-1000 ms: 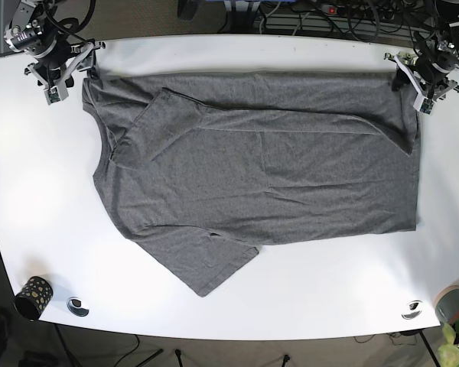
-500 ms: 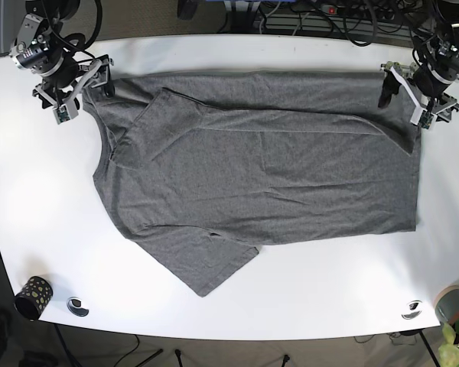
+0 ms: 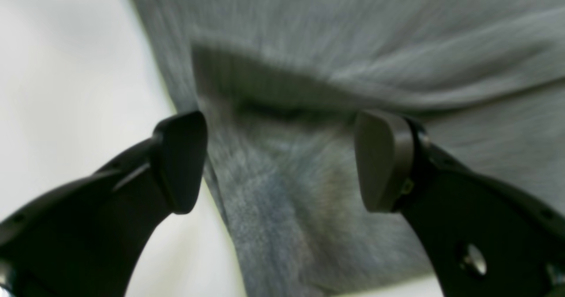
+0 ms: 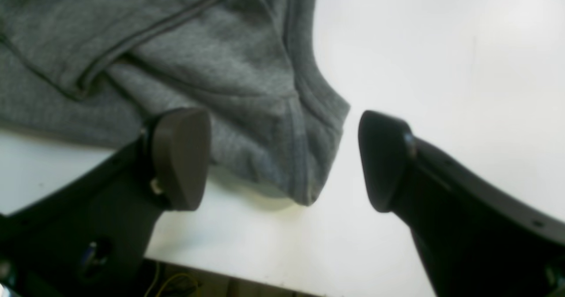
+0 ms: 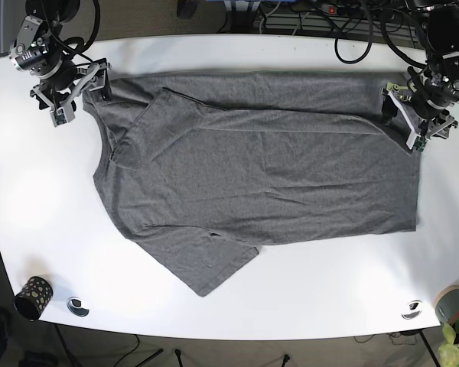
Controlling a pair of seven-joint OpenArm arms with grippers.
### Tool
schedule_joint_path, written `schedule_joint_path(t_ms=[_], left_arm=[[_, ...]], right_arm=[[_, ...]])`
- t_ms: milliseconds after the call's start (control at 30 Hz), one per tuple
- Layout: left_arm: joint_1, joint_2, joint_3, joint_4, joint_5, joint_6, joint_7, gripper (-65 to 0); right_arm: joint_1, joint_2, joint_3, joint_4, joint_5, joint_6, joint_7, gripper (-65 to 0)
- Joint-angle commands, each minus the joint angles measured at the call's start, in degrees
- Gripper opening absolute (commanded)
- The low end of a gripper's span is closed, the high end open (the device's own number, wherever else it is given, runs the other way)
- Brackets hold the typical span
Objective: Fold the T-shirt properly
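T-shirt [image 5: 260, 168]: grey, lying spread flat across the middle of the white surface [image 5: 237, 306], its far long edge folded over toward the middle, one sleeve pointing toward the near edge of the surface.
Left gripper [image 3: 280, 162]: jaws wide apart, straddling a corner of the T-shirt at its far edge; cloth lies between the fingers [image 3: 384, 160] but neither pad presses on it. In the base view it sits at the T-shirt's far right corner [image 5: 405, 107].
Right gripper [image 4: 282, 160]: jaws wide apart around the T-shirt's other far corner, the hemmed tip of the cloth between the fingers [image 4: 181, 156], not pinched. In the base view it is at the T-shirt's far left corner [image 5: 80, 84].
Dotted cup [image 5: 34, 297]: at the near left rim of the surface, well apart from the T-shirt.
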Motion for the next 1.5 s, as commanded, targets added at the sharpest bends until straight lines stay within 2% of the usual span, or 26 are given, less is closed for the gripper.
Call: schedule_joint_path(t_ms=[0,267,400,500,600,733,800,1033,1267,1467], left_arm=[[-2.2,-1.2,0.5,-2.8,-0.5,0.0,-1.0,-16.5],[-9.3,-0.7,-2.5,-6.0,-0.4,0.0,-1.1,-16.5],[-10.9,-0.7,-2.8,-5.5,-0.6,0.0,-1.0,-16.5],[-11.0,-0.7,-2.7,-4.7,-0.6,0.0,-1.0,-16.5],[-11.0,-0.6,-3.2,-4.0,-0.6,0.0,-1.2,-16.5],[-11.1,-0.6,-6.1,-4.3,-0.6,0.1,-1.7,-16.5],[-10.8,-0.6,-6.7,-4.3,-0.6,0.0,-1.7,-16.5],[-6.8,-0.7,-6.7,-2.3,-0.6,0.0,-1.9,-16.5],[-4.9,1.3,-6.7,-2.1,-0.6,0.0,-1.9,-16.5],[-3.1,2.6,-4.8,-2.1,-0.5,0.0,-2.0,-16.5]], right_arm=[[1.1,0.9,0.3,0.8,1.0,0.10,0.1,-14.9],[4.7,1.0,0.3,0.8,1.2,0.10,-1.5,-14.9],[7.0,0.2,0.3,0.9,1.7,0.10,-7.1,-14.9],[7.6,-1.7,0.4,0.8,5.8,0.10,-11.5,-14.7],[7.4,-2.0,0.4,0.8,9.9,0.10,-12.8,-14.7],[6.4,-2.6,-0.1,0.7,14.0,0.10,-13.1,-14.7],[6.4,-3.5,-1.8,0.7,14.4,0.10,-13.1,-14.7],[7.4,-3.6,-7.0,-3.5,14.5,0.10,-13.1,-14.7],[9.9,-3.9,-7.7,-11.2,14.8,0.10,-12.9,-14.7],[10.1,-4.9,-8.2,-11.5,14.8,0.10,-13.0,-14.7]])
